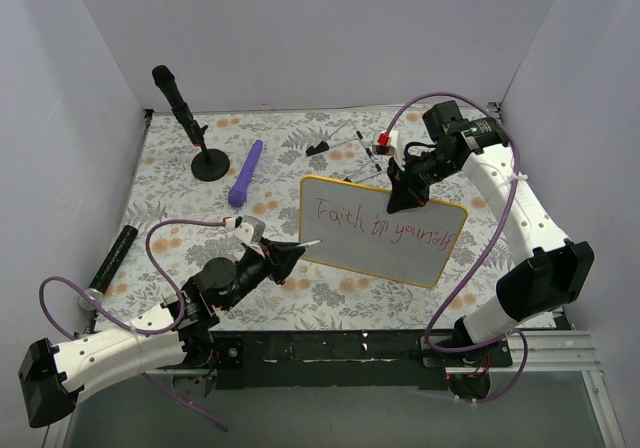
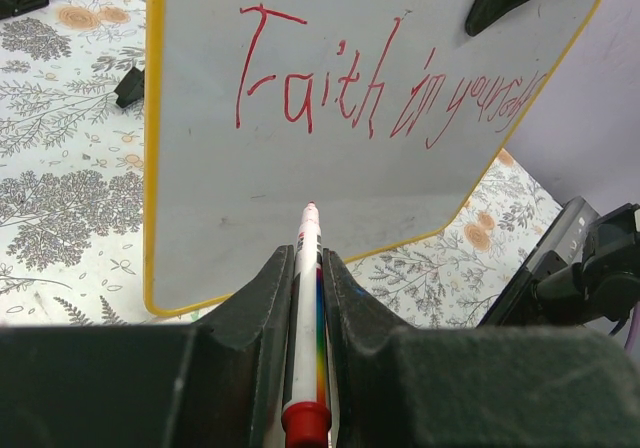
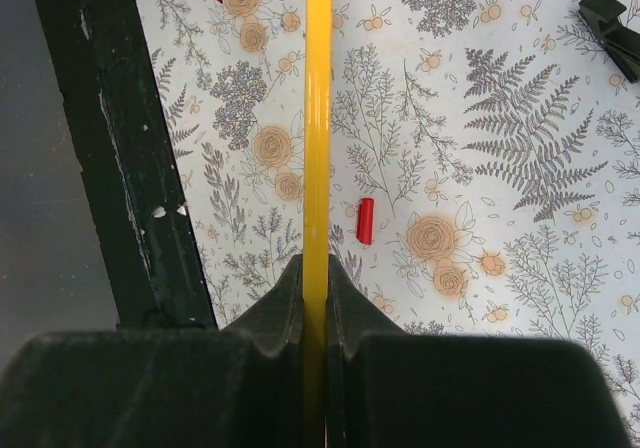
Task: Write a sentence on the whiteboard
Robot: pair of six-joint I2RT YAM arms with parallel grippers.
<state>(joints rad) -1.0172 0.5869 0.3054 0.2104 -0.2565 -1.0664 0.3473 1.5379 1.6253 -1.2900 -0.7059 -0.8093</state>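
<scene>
White walls enclose a floral worktop (image 1: 170,203). From above, the whiteboard (image 1: 370,258) is seen near the middle, its long axis running left to right and its far edge pinched by the closed right claw (image 1: 405,200). The left claw (image 1: 292,252), which is nearer, is clamped on a red marker (image 1: 308,243) aimed rightward.

From the left wrist, the tip is seen below the sentence (image 2: 350,98); contact cannot be judged.

From the right wrist, only the yellow rim is shown, and the writing is hidden.

left end effector (image 1: 291,253) and right end effector (image 1: 405,202) clamped shut, arms extended.
</scene>
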